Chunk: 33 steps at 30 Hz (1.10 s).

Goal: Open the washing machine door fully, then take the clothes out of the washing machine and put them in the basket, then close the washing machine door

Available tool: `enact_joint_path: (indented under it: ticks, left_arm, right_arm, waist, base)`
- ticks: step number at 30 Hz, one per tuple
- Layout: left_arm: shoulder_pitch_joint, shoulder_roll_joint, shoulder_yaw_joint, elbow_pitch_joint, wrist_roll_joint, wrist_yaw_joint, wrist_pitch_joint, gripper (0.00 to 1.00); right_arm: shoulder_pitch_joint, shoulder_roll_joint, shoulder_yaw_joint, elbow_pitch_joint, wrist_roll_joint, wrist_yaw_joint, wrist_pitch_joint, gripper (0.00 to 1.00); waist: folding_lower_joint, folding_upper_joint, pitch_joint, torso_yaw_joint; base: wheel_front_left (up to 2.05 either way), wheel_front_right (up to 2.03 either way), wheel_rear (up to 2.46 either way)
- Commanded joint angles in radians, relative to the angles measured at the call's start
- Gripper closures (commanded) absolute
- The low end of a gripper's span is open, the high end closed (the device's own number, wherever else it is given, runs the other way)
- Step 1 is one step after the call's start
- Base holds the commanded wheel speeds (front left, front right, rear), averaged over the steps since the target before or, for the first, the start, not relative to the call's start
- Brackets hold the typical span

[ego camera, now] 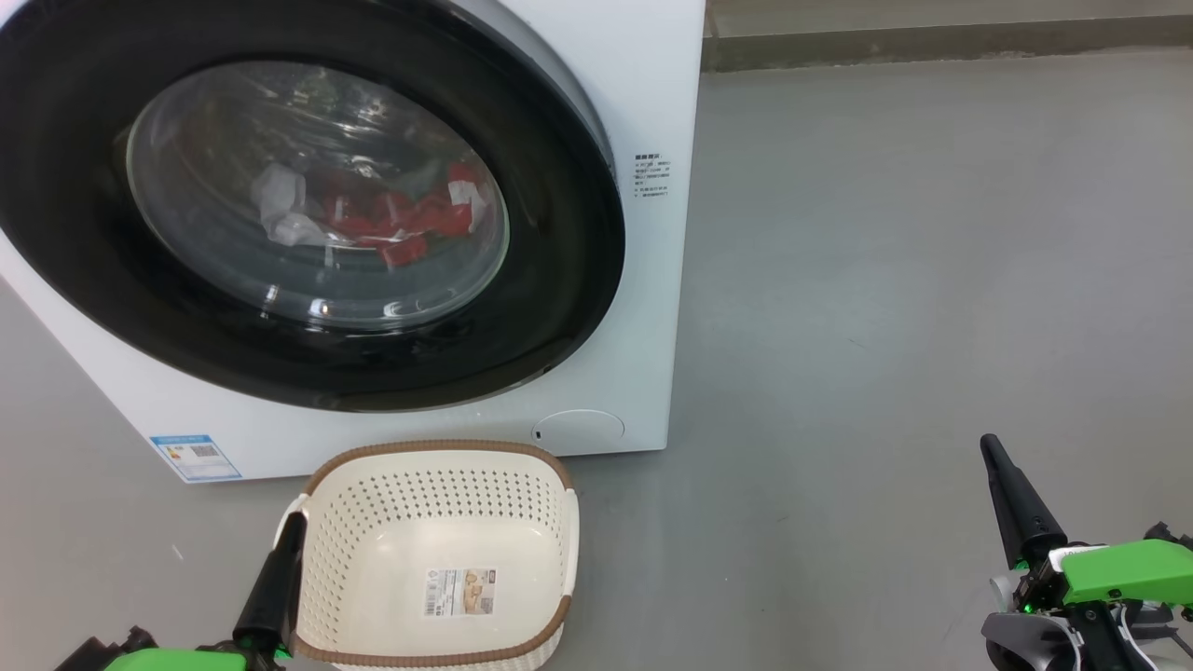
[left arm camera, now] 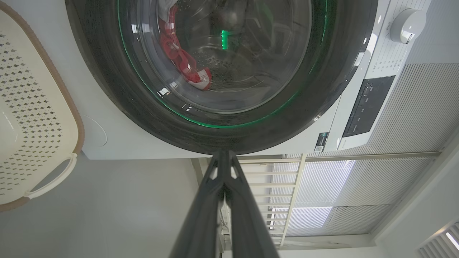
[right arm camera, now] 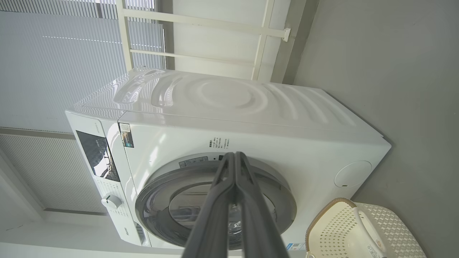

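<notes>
Looking at the washing machine door [ego camera: 233, 270] shut flat against the washing machine [ego camera: 643, 112], with the clothes [ego camera: 401, 219] heaped low in the drum behind the glass. Got the basket [ego camera: 429, 449] parked empty on the floor [ego camera: 885, 280] just in front of the machine, below the door's bottom edge. Seeing the left fingers [ego camera: 275, 587] and the right fingers [ego camera: 1021, 508] both pressed together, pinching nothing, hanging low and well apart from the door. Biggest worry: clipping the basket rim on the door swing, hard to judge the clearance. Next worry: nudging the basket sideways with the left fingers, sitting right beside its left rim. Easy to skid off that glossy black ring with closed tips and no handle in sight, so probably better hooking the edge than pushing
</notes>
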Motion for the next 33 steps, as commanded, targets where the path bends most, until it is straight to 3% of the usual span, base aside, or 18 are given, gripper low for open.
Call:
enact_joint_path:
  ticks: [1, 9, 10, 20, 24, 33]
  left_arm:
    - [-0.041, 0.008, 0.036, -0.02, 0.01, -0.007, 0.006, 1.0]
    - [-0.041, 0.008, 0.036, -0.02, 0.01, -0.007, 0.006, 1.0]
    - [0.0, 0.0, 0.001, 0.0, 0.0, 0.0, 0.0, 0.0]
    - [0.021, -0.006, -0.012, 0.014, 0.02, 0.0, -0.02, 0.0]
    - [0.026, -0.004, -0.015, 0.004, 0.052, 0.0, -0.032, 0.0]
    - [0.03, -0.004, -0.015, -0.009, 0.158, -0.001, -0.055, 0.0]
  right_arm:
    - [-0.043, -0.005, 0.013, -0.028, -0.007, 0.008, 0.005, 1.0]
    - [-0.043, -0.005, 0.012, -0.028, -0.008, 0.008, 0.005, 1.0]
    - [0.0, 0.001, -0.001, 0.0, 0.0, 0.0, 0.0, 0.0]
    - [0.021, 0.008, 0.018, 0.02, -0.012, 0.0, -0.018, 0.0]
    - [0.025, 0.004, 0.026, 0.013, -0.028, 0.001, -0.031, 0.0]
    - [0.029, -0.02, 0.056, 0.003, -0.097, 0.001, -0.055, 0.0]
  waist:
    - [0.0, 0.0, 0.0, 0.0]
    - [0.0, 0.0, 0.0, 0.0]
    - [0.0, 0.0, 0.0, 0.0]
    - [0.0022, 0.0, -0.001, 0.001]
    - [0.0003, 0.0, 0.001, 0.001]
    - [0.0, 0.0, 0.002, 0.003]
  base:
    - [0.0, 0.0, 0.0]
    - [0.0, 0.0, 0.0]
    - [0.0, 0.0, 0.0]
    - [0.0, 0.0, 0.0]
    - [0.0, 0.0, 0.0]
    - [0.0, 0.0, 0.0]
